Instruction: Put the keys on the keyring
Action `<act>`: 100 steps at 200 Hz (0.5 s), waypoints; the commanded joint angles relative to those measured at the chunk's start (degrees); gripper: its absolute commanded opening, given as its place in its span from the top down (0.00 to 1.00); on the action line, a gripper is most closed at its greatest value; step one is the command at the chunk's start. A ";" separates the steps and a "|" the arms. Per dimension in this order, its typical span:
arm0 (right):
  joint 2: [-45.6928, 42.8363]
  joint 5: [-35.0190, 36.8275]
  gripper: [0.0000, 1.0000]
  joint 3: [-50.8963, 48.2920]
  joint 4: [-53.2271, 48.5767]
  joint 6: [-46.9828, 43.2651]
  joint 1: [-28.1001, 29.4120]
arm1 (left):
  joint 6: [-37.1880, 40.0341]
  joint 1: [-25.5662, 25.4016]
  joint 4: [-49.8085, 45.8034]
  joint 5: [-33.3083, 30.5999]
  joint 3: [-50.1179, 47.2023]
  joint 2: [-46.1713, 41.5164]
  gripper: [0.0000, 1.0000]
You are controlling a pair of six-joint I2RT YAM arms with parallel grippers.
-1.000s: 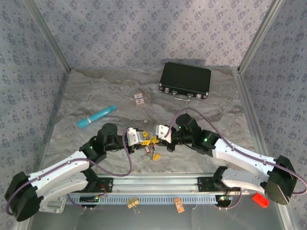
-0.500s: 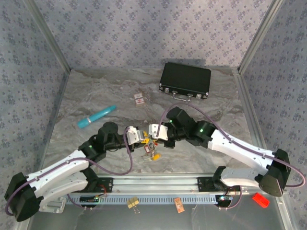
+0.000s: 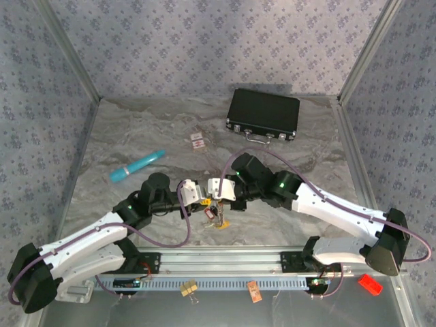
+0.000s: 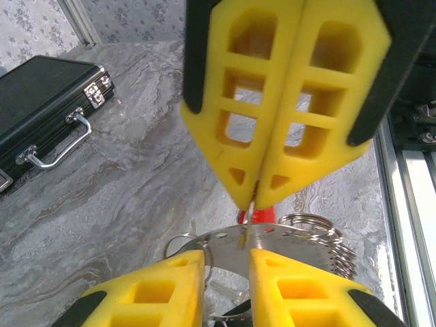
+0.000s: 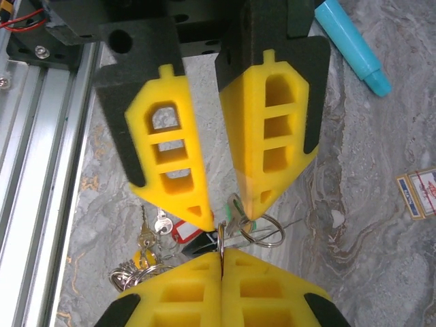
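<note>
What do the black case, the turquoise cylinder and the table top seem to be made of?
Black case: matte black shell, maybe plastic or leatherette; its handle gleams like polished metal. Turquoise cylinder: smooth and evenly coloured, probably plastic. Table top: grey veined pattern like marble, though it may be a printed laminate.

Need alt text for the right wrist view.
Right fingers pressed shut on a thin metal piece, facing the left fingers, which stand apart by a silver ring. Keys with a red tag lie lower left; turquoise cylinder at top right.
</note>
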 commanded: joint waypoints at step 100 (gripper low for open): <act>-1.26 -2.42 1.00 -1.30 3.59 1.55 0.95 | -1.54 -0.36 3.55 3.35 2.12 0.32 0.89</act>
